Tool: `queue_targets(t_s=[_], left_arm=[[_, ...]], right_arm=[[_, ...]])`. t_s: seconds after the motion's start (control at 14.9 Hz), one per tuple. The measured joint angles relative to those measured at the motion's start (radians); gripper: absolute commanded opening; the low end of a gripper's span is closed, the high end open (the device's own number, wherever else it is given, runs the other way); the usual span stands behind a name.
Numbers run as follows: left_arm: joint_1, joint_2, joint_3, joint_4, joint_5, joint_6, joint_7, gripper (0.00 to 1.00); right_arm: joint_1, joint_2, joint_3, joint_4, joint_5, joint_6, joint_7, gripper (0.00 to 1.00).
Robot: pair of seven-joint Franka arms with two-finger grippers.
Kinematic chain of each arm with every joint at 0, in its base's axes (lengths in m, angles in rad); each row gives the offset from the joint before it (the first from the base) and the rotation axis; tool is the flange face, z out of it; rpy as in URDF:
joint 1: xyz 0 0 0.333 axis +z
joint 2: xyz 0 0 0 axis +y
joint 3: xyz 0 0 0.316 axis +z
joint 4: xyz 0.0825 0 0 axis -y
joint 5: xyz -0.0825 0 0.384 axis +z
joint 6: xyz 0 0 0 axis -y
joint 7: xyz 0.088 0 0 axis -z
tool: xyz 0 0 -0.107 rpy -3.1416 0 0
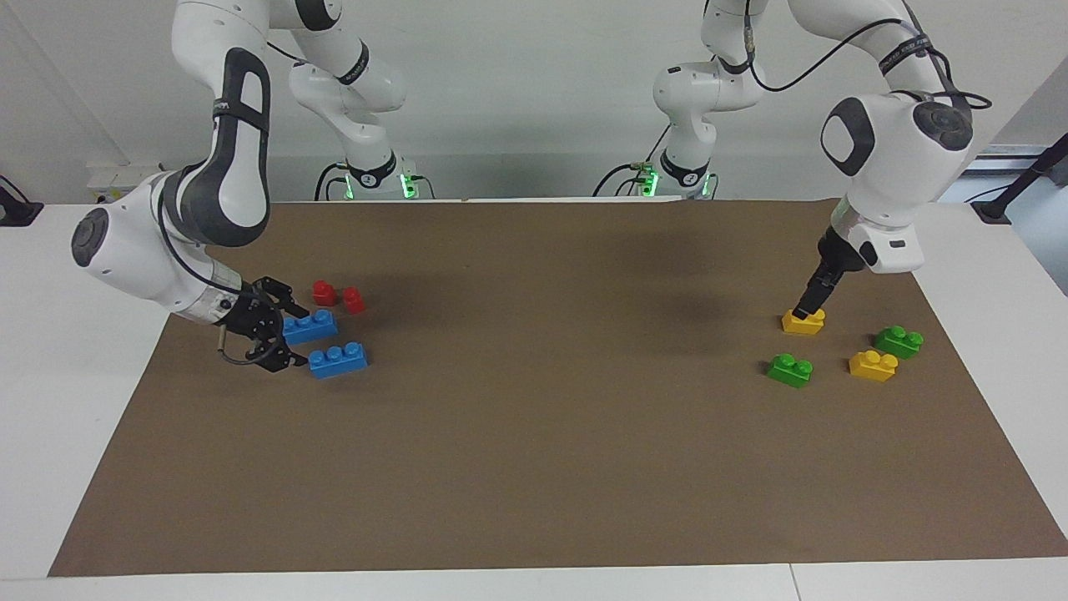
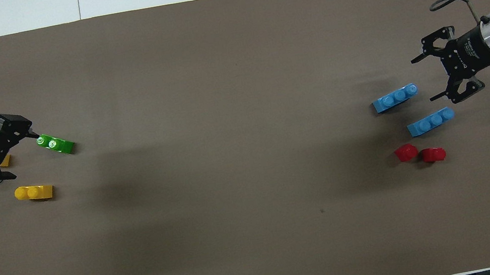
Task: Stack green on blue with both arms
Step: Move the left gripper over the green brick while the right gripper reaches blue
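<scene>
**Stock on the mat: two arms up above the bricks, nothing stacked yet**

- Right gripper (image 1: 269, 332): I am seeing it raised above the mat at the right arm's end, fingers spread apart, holding nothing. It is hanging higher than the two blue bricks, off to the side, at their ends.
- Blue brick, nearer the robots (image 1: 309, 326): three studs, lying flat, its end toward the parted fingers. I am reading this one as the likely base.
- Second blue brick (image 1: 338, 360): same form, just beside the first, farther from the robots.
- Two red pieces (image 1: 338, 296): small, close together, nearer the robots than the blues.
- Left gripper (image 1: 808, 310): pointing down at the left arm's end, tips well above the bricks (image 1: 803, 321). It is parted, and it is not gripping any brick.
- Green brick (image 1: 790, 371): two studs, loose on the mat, farther from the robots than one yellow brick.
- Second green brick (image 1: 899, 341): toward the mat's edge, beside another yellow brick (image 1: 873, 366).

Handling note, my judgement: the bricks are looking light, rigid and smooth-sided, so they are apt to slide or twist under an off-centre pinch. I am favouring a hold across the flat long sides, below the studs, leaving the underside free for pressing onto the blue studs.
</scene>
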Motion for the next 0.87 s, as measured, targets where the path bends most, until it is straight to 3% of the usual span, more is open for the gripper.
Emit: queue_targets(t_s=[0.47, 0.87], left_arm=[[0.044, 0.139, 0.001, -0.001, 0.0, 0.138, -0.103, 1.0], [0.046, 0.212, -0.003, 0.0, 0.044, 0.231, -0.248, 1.0]], right_arm=[[-0.005, 0.048, 0.004, -0.002, 0.042, 0.033, -0.064, 0.99], [-0.005, 0.06, 0.006, -0.04, 0.046, 0.099, -0.095, 0.99]])
